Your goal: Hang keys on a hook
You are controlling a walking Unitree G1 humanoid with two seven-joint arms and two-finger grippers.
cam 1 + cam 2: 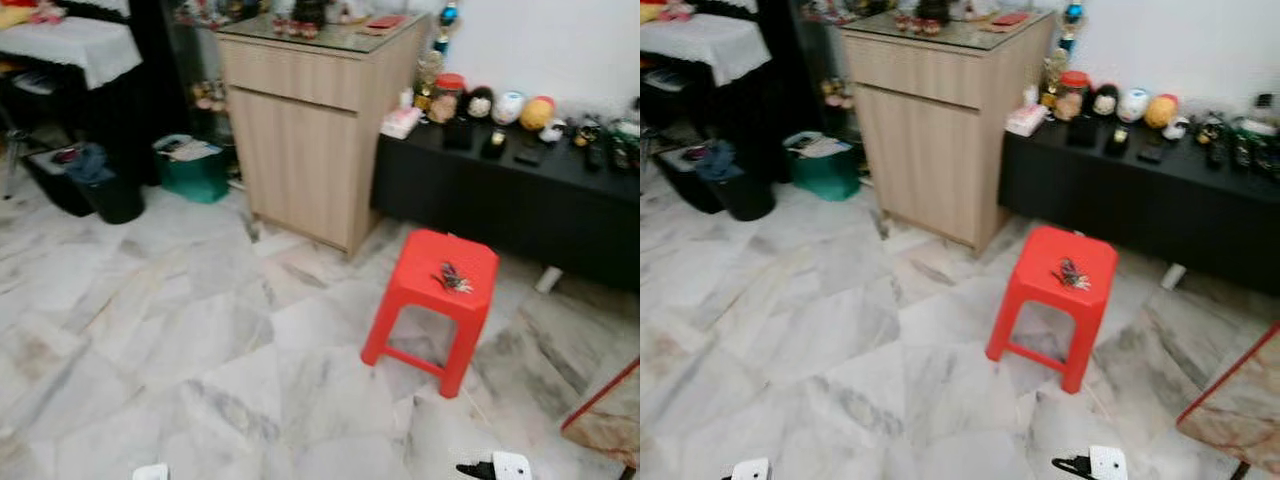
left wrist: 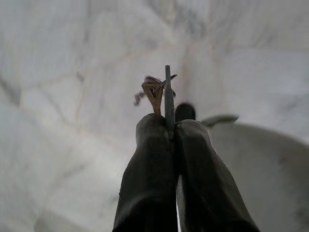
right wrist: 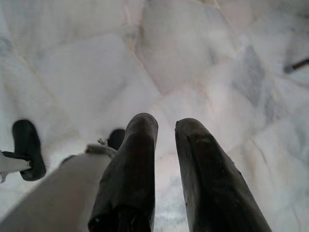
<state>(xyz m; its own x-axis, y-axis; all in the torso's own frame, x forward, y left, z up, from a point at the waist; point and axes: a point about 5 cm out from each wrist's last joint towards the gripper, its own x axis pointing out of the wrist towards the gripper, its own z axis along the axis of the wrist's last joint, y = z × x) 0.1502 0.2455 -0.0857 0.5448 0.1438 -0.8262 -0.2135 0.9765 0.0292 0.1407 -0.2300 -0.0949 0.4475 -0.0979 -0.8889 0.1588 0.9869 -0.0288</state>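
A bunch of dark keys (image 1: 455, 278) lies on top of a red plastic stool (image 1: 432, 300) standing on the marble floor, right of centre. Both arms hang low, well short of the stool. In the left wrist view my left gripper (image 2: 170, 126) is shut on a thin grey metal strip (image 2: 168, 94) that sticks out past the fingertips. A small brown curled piece (image 2: 153, 92) sits beside the strip's tip. In the right wrist view my right gripper (image 3: 166, 126) is open over the floor with nothing between its fingers.
A tall wooden cabinet (image 1: 305, 130) stands behind the stool. A low black bench (image 1: 500, 195) with ornaments runs along the wall to the right. A green box (image 1: 192, 165) and black bins (image 1: 90, 185) sit at the left. A red-edged slab (image 1: 610, 415) leans at the lower right.
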